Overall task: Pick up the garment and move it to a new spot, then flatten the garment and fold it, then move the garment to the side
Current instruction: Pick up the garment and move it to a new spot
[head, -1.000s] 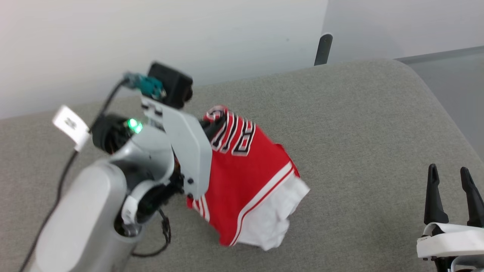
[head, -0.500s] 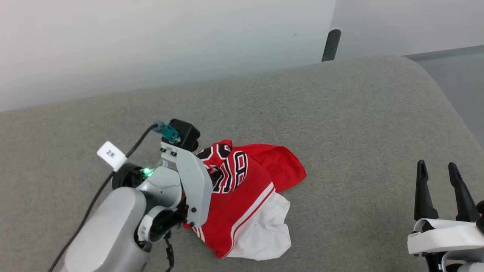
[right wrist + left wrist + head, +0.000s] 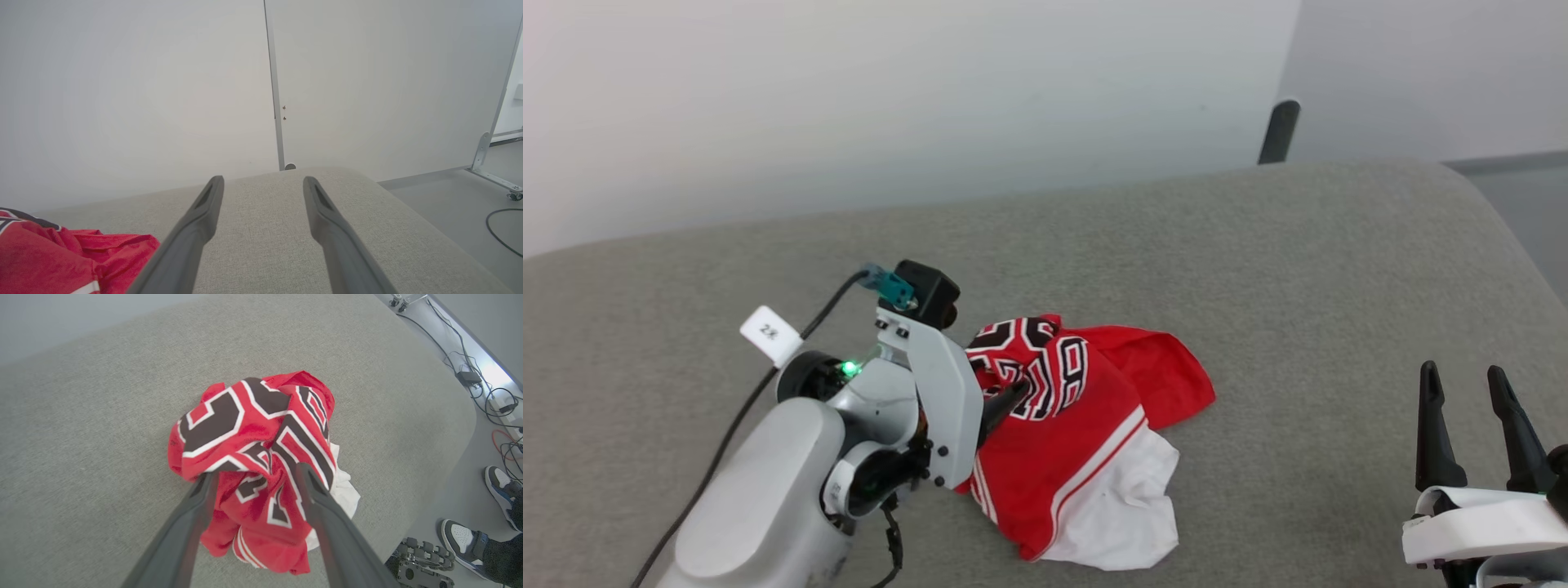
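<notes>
Red garment [image 3: 1078, 433] with a white sleeve lies crumpled on the grey padded table [image 3: 1258, 269]. My left gripper [image 3: 256, 472] stands over the heap, fingers spread wide on either side of the cloth and pinching nothing. I judge this to be the set-down spot before flattening. My right gripper [image 3: 1462, 371], likewise spread and empty, waits well to the garment's right. The black, white-outlined print is too creased to read. A white cable tag [image 3: 770, 333] left of the garment begins with "2".
</notes>
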